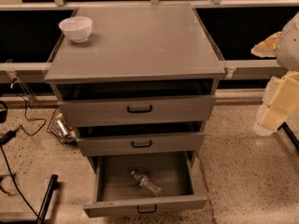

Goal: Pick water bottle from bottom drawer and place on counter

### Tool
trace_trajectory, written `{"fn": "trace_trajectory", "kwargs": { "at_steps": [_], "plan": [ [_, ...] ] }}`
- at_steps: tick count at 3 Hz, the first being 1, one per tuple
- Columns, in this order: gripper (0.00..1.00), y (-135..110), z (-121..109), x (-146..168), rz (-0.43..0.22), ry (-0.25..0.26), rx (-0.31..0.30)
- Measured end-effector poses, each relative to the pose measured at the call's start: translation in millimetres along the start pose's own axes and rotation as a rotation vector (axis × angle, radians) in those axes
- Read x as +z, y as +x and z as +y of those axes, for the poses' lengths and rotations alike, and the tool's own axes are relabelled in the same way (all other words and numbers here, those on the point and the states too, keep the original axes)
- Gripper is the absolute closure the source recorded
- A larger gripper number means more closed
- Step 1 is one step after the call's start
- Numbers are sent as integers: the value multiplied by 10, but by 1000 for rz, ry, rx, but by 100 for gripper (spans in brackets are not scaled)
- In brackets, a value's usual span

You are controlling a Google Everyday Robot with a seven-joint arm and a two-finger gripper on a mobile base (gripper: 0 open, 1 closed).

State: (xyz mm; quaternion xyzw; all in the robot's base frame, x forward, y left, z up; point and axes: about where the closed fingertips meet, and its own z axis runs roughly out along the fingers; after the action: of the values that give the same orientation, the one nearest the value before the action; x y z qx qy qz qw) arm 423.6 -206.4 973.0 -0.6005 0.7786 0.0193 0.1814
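Bottle [146,182] lies on its side in bottom drawer [117,208], which is pulled open; it sits approx mid-floor, cap toward far left; nothing touching it. Table [140,50] carries white bowl [75,28] at far-left corner. Gripper [273,111] at right edge of view, right of cabinet, approx level w/ top drawer [177,108], well apart from bottle; open. Wire basket [60,127] on floor left of cabinet.
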Motion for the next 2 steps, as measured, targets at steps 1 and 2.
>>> {"fn": "trace_trajectory", "kwargs": {
  "at_steps": [1, 2],
  "plan": [
    [0, 0, 0, 0, 0, 0, 0],
    [0, -107, 2, 150, -28, -2, 18]
  ]
}}
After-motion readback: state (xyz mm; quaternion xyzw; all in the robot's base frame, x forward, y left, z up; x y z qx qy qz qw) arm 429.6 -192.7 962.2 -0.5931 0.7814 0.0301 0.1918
